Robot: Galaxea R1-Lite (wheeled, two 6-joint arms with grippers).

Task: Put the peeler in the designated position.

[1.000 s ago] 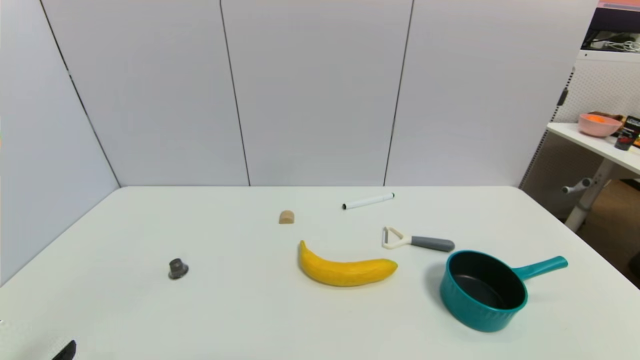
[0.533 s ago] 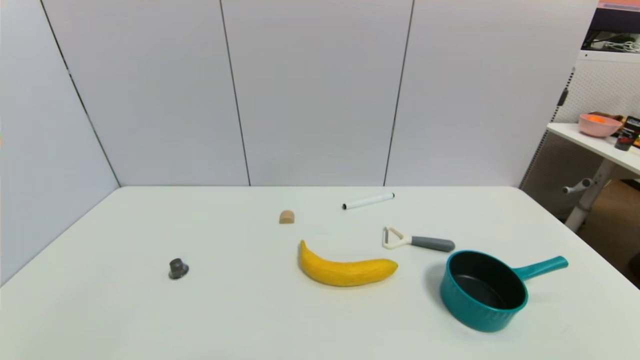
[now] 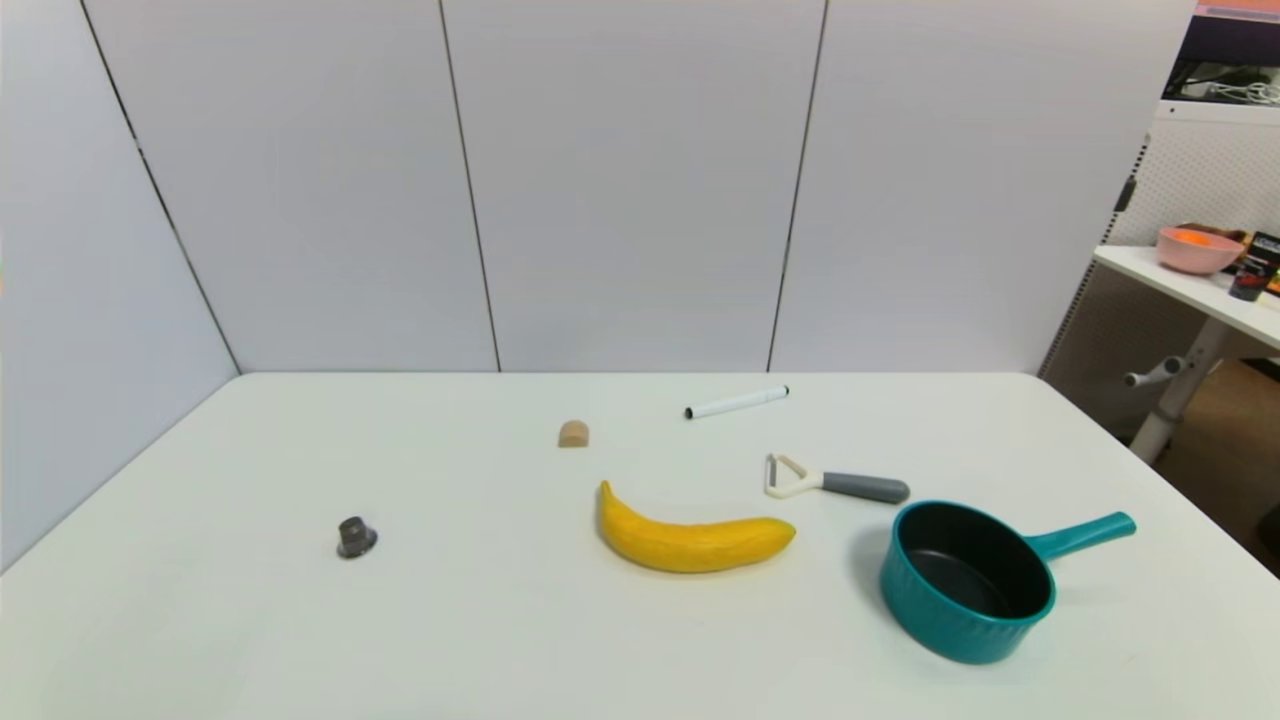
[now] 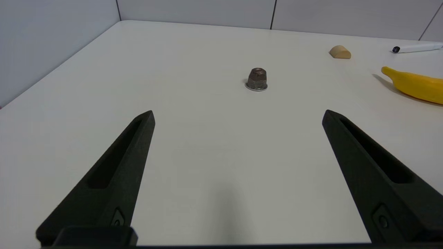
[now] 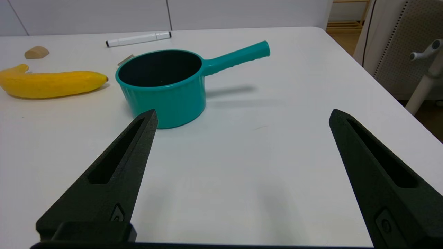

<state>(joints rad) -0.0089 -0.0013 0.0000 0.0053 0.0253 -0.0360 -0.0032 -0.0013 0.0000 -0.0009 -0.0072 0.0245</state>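
The peeler [image 3: 835, 483] lies flat on the white table [image 3: 500, 640], right of centre, its cream forked head toward the left and its grey handle toward the right. It sits just behind the banana [image 3: 690, 540] and the teal pot [image 3: 965, 585]. In the right wrist view only a cream sliver of the peeler [image 5: 125, 59] shows behind the pot [image 5: 162, 86]. My right gripper [image 5: 244, 110] hangs open over the near right table, well short of the pot. My left gripper [image 4: 238, 112] is open and empty over the near left table. Neither gripper shows in the head view. No mark shows any designated spot.
A white marker pen [image 3: 737, 402] lies at the back, a small wooden piece [image 3: 573, 434] left of it, and a dark metal nut [image 3: 356, 537] on the left side. The pot's handle [image 3: 1085, 533] points right. The table's right edge [image 3: 1150, 470] drops to the floor.
One second ago a black tip of the left arm showed at the head view's bottom left corner; it has since left that view. The things on the table have not moved.
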